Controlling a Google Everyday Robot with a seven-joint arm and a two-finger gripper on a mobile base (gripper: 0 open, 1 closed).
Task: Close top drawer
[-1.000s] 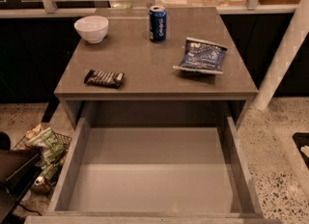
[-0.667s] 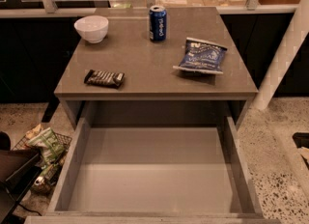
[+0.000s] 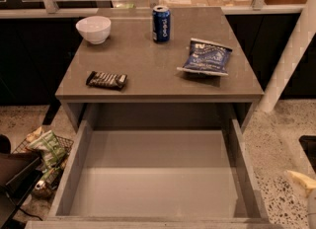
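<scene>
Standing pulled far out from under the counter's (image 3: 148, 65) front edge: top drawer (image 3: 153, 183), bare grey inside. Status: closing not begun, and the whole push inward is left. Gripper (image 3: 302, 179): only a pale tip shows, off the counter's front-right corner, right of the drawer's right wall, not touching it. Opening and load: cannot tell.

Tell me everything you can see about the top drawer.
The top drawer is a wide, deep grey box, plain inside with nothing in it, pulled far out from under the table top. Only the top edge of its front shows. The hand, pale, at lower right, stands apart from it.
</scene>
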